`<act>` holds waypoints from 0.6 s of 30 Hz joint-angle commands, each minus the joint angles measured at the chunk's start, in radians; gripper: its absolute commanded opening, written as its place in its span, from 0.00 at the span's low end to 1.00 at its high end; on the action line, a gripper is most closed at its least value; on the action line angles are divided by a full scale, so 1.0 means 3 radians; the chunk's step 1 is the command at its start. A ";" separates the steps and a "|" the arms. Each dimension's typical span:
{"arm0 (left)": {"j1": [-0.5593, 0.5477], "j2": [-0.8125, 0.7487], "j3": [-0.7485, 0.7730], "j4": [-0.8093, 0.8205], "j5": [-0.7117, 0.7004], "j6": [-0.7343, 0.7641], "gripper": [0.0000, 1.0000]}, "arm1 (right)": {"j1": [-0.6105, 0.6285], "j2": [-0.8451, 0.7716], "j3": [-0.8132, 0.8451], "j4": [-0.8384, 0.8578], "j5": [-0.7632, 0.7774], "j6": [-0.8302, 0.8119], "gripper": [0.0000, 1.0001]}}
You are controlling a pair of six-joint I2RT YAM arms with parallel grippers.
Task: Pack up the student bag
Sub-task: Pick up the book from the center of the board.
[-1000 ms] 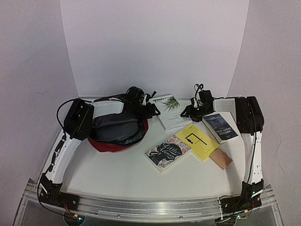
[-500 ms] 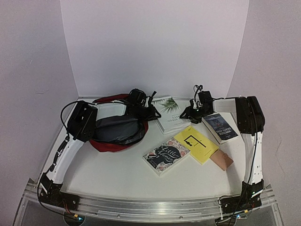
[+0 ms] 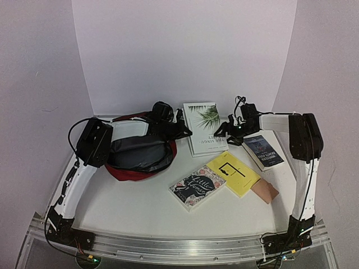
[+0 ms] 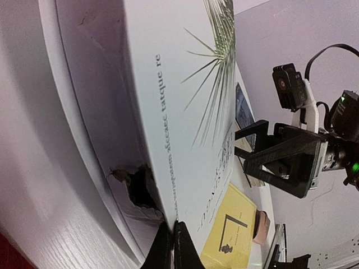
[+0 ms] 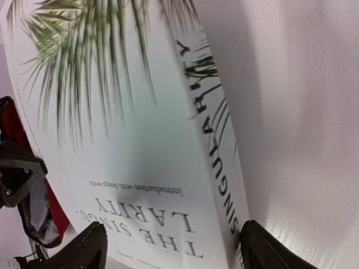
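Observation:
The student bag (image 3: 130, 171), dark red with a grey lining, lies open at the left under my left arm. To its right a white book with a palm leaf (image 3: 203, 126) stands tilted up, its cover closed. My left gripper (image 3: 183, 132) is shut on the cover's edge (image 4: 168, 216), fingertips (image 4: 180, 249) pressed together. My right gripper (image 3: 225, 129) is open at the book's right side. Its fingers (image 5: 268, 246) straddle the lower end of the white book (image 5: 140, 168) and its spine without pinching it. A strip of the bag (image 5: 31, 185) shows at the left.
A floral book (image 3: 199, 186), a yellow book (image 3: 234, 171), a dark blue book (image 3: 263, 150) and a tan block (image 3: 263, 190) lie on the white table to the right of the bag. Pale walls close in the back and both sides.
The left gripper has shut on the white book's cover and the book has tipped up towards the back. The right gripper has opened wider.

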 commanded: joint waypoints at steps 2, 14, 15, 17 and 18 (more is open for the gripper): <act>-0.0042 -0.0609 -0.0170 0.0209 0.0180 0.0153 0.00 | -0.0201 -0.0457 -0.0036 -0.0067 -0.0470 -0.0105 0.96; -0.0036 -0.1202 -0.0528 0.0137 0.0558 0.0235 0.00 | -0.0334 -0.0516 0.0027 -0.0085 -0.1200 -0.0345 0.98; -0.0040 -0.1226 -0.0561 0.0126 0.0560 0.0231 0.00 | -0.0337 -0.0499 0.0017 -0.0088 -0.1267 -0.0342 0.98; -0.0043 -0.1296 -0.0636 0.0143 0.0600 0.0226 0.00 | -0.0338 -0.0504 -0.0030 -0.0078 -0.1451 -0.0348 0.98; -0.0040 -0.1333 -0.0691 0.0183 0.0640 0.0208 0.00 | -0.0339 -0.0515 -0.0058 -0.0075 -0.1547 -0.0352 0.98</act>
